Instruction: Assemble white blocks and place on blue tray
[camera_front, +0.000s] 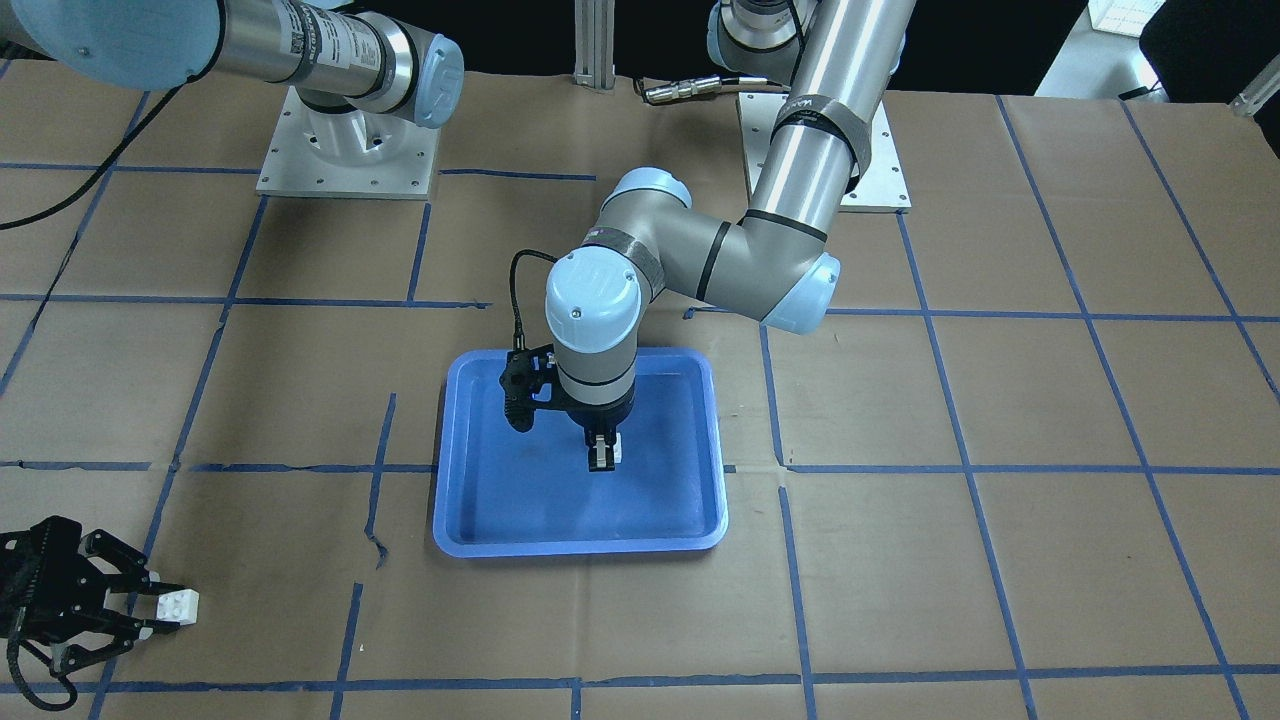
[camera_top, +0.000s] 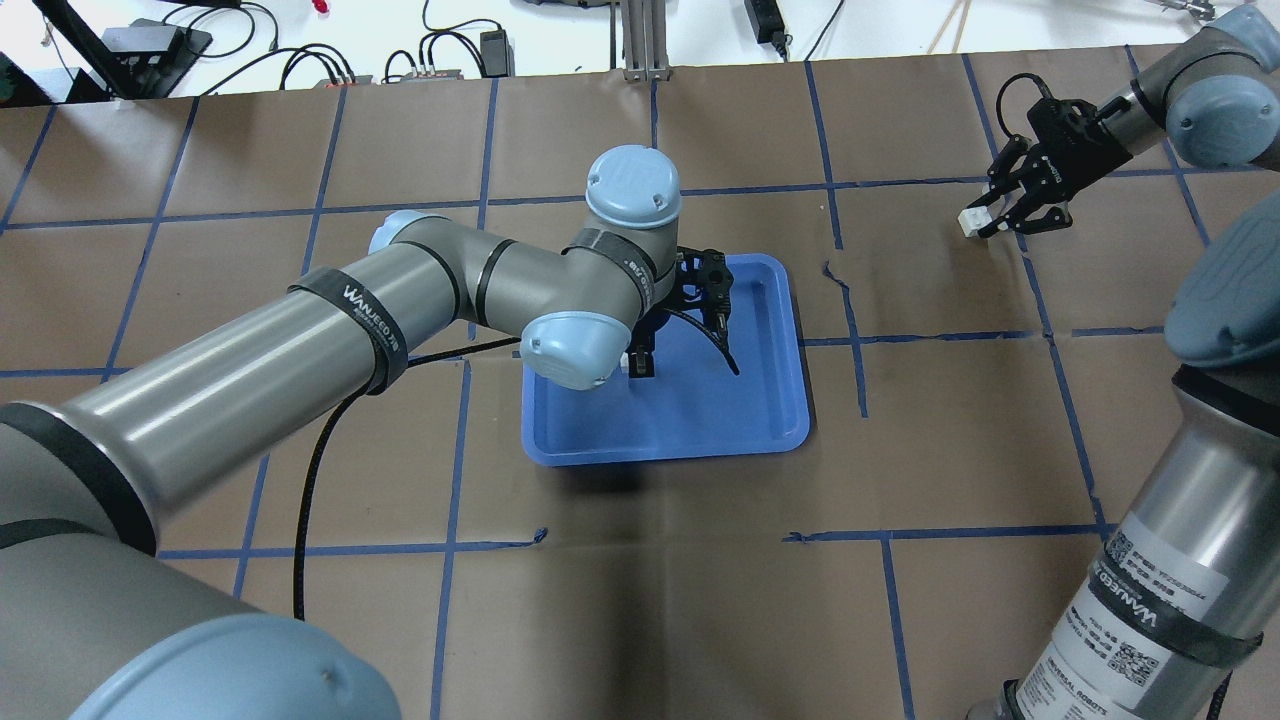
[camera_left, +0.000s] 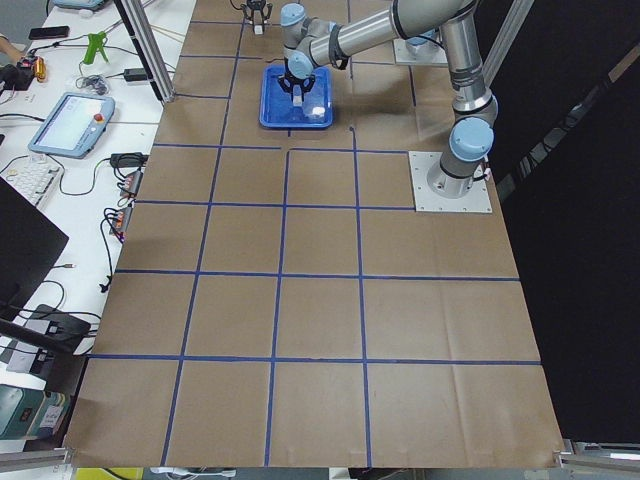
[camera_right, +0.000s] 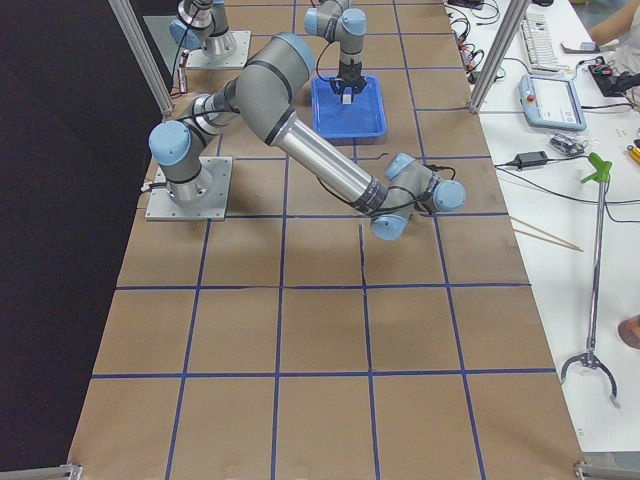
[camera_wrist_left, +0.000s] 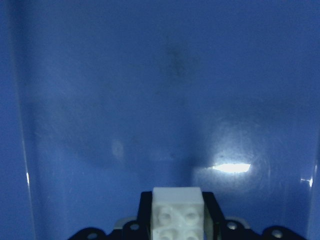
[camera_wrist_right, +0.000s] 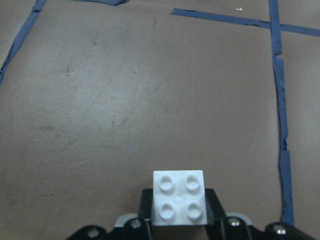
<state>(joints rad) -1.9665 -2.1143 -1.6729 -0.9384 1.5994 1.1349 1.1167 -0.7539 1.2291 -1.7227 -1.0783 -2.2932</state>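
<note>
Over the blue tray (camera_front: 520, 500), left fingers (camera_front: 598, 455) half hide one white block (camera_front: 617, 447).

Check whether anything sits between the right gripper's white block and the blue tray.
Nothing visible lies on the table between the right gripper, closing on its white block, and the blue tray. Over the tray itself, though, the left gripper hangs letting go of the other white block.
</note>
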